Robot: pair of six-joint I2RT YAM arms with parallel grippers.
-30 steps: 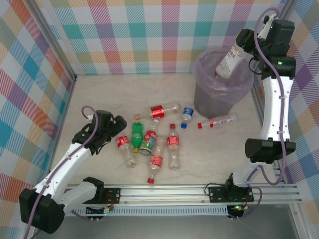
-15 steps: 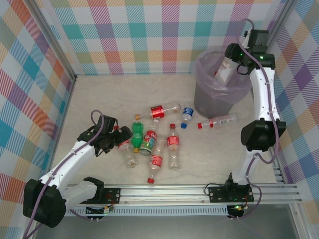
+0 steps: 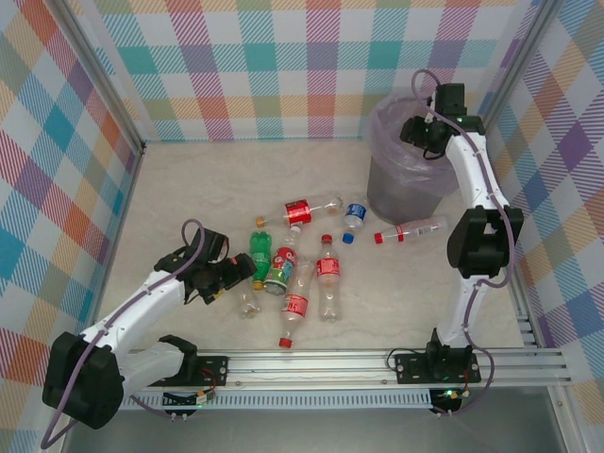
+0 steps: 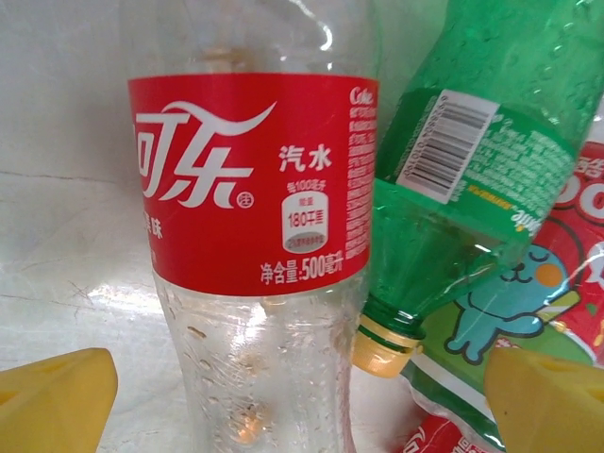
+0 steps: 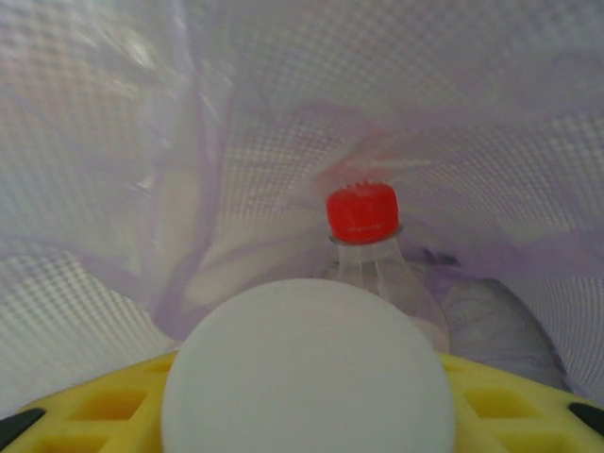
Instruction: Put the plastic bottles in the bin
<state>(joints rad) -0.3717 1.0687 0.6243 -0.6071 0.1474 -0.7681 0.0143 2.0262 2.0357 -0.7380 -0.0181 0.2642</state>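
Several plastic bottles lie mid-table: a red-labelled one [image 3: 307, 208], a blue-labelled one [image 3: 354, 215], a green one [image 3: 260, 257] and others by it. My left gripper [image 3: 236, 274] is open, low over a red-labelled bottle [image 4: 255, 189]; the yellow fingertips [image 4: 57, 396] stand on either side of its clear body, with the green bottle [image 4: 472, 170] just right of it. My right gripper [image 3: 423, 132] reaches into the lilac-lined grey bin [image 3: 415, 165], shut on a bottle whose white end [image 5: 307, 368] faces the camera; another bottle, with a red cap [image 5: 363, 212], is already in the bag [image 5: 142, 142].
A clear bottle with a red cap [image 3: 411, 229] lies just in front of the bin. Chequered walls close the table on three sides, and the back wall is close behind the bin. An aluminium rail [image 3: 321, 363] runs along the near edge.
My right arm has swung down and left, taking its bottle from above the rim into the bin. My left gripper has dropped lower and slid right over the red-labelled bottle.
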